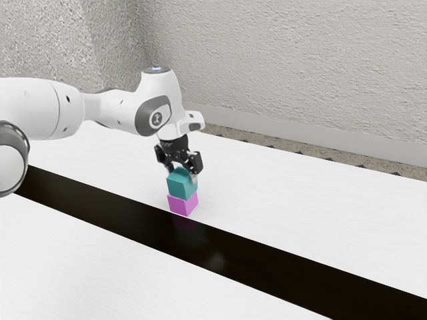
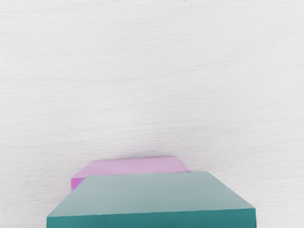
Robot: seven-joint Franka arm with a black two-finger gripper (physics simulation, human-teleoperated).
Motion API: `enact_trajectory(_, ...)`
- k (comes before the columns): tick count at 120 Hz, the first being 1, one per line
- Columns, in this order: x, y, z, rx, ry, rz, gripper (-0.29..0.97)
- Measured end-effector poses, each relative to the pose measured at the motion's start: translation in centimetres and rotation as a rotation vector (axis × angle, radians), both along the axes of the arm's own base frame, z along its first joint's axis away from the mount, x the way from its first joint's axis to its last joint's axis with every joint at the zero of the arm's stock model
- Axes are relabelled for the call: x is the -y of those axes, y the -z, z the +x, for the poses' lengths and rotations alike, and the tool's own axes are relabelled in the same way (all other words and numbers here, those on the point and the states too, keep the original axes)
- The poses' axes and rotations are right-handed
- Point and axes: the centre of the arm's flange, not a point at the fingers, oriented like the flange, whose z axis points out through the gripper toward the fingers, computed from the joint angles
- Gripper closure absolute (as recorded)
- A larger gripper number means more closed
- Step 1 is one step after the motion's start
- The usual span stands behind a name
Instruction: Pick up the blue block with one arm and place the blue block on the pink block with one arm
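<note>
The teal-toned blue block [image 1: 181,183] rests flat atop the pink block [image 1: 183,205], touching it, both upright.

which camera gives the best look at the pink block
The exterior view: the pink block shows two full faces, sitting on the table directly under the blue block. In the wrist view the blue block covers most of it, leaving a strip of its top.

Bright, even, diffuse light over my exterior view, white table [image 1: 300,193] nearly washed out, wall [image 1: 300,60] flat grey, faint reflection of the pink block [image 1: 182,204] on the glossy black strip [image 1: 267,263], blue block [image 2: 152,194] paler on top than on its side, lit from above
</note>
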Motion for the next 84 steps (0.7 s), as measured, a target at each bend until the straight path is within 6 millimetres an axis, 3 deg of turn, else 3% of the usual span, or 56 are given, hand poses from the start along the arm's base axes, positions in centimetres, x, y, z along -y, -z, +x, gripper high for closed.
enact_trajectory(28, 0.0, -2.1, 0.2, 0.011, 0.011, 0.004, 0.03)
enact_trajectory(35, 0.1, -4.6, 0.2, 0.036, 0.013, 0.008, 0.03)
enact_trajectory(49, -0.1, -12.9, -1.7, 0.089, 0.011, 0.030, 0.01)
enact_trajectory(75, -2.6, -20.3, -5.5, 0.035, -0.035, 0.049, 0.01)
enact_trajectory(84, -2.6, -23.7, -7.5, 0.042, -0.042, 0.057, 0.00)
